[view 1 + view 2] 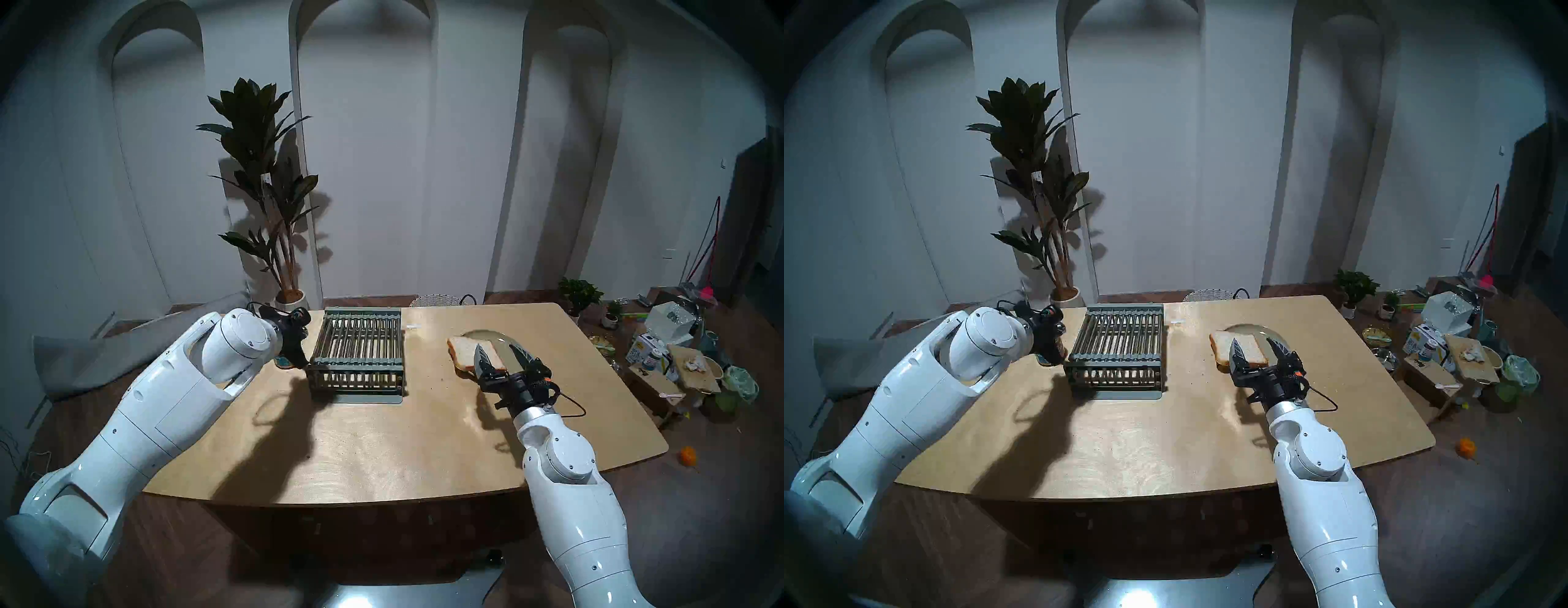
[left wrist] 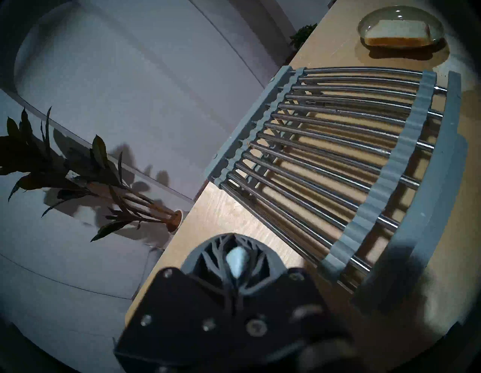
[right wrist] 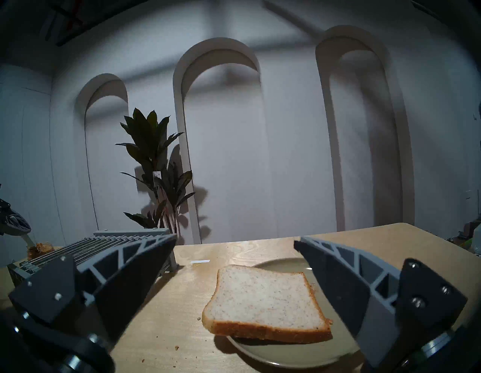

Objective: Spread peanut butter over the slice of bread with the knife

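Observation:
The slice of bread [image 1: 462,349] lies on a round pale green plate [image 1: 492,333], overhanging its left edge; it also shows in the right wrist view [image 3: 263,297]. My right gripper [image 1: 494,348] is open and empty, its fingers [image 3: 135,268] either side of the bread, just short of it. My left gripper [image 1: 299,354] points down left of the rack, shut on the knife's pale handle [image 2: 235,260]. The knife [image 3: 26,241] reaches down into the open peanut butter jar [image 3: 40,250]; its blade is hidden. The jar [image 1: 282,363] is mostly hidden behind the gripper.
A grey slatted rack [image 1: 358,348] stands mid-table between the jar and the plate. A small white scrap [image 1: 412,327] lies between the rack and the plate. A potted plant [image 1: 263,191] stands behind the table's far left. Boxes and clutter [image 1: 670,352] sit on the floor to the right.

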### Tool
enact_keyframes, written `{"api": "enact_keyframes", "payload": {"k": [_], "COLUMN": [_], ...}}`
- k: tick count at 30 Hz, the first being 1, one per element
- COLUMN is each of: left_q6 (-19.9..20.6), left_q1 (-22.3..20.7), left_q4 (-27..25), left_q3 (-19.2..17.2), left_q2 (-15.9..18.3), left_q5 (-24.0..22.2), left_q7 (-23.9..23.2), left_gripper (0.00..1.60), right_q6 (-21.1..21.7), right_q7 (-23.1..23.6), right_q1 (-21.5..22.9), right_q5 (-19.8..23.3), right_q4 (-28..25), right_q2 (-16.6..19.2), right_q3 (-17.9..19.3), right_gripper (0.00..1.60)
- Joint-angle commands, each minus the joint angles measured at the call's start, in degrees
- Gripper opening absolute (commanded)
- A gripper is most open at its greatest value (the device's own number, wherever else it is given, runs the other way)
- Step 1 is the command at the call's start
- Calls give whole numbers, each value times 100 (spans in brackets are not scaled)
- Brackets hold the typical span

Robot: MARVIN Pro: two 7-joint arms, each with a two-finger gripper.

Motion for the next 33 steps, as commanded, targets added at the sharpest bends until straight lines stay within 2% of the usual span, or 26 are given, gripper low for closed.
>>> {"api": "enact_keyframes", "payload": {"k": [1, 7, 13, 33], "left_q6": [-49, -115, -136, -224], "left_q1": [162, 423, 510, 231], "left_q4": [-171, -382, -486, -327], "left_q3": [-47, -82, -30, 19], "left_q2": [20, 57, 93, 67], "left_q5": [124, 235, 402, 542], "left_q7": [315, 678, 920, 875], "left_gripper": [0, 0, 0, 0], "right_q6": [-43, -34, -25, -23], "right_q7": [-33, -37, -47, -115], "right_q1": [-20, -23, 9, 170], "right_q5": [-22, -31, -33, -48], "right_q4": [-161, -155, -113, 59], "right_q2": [-24, -40, -52, -62], "right_q3": [-2, -23, -52, -141], "right_gripper": [160, 160, 160, 160]}}
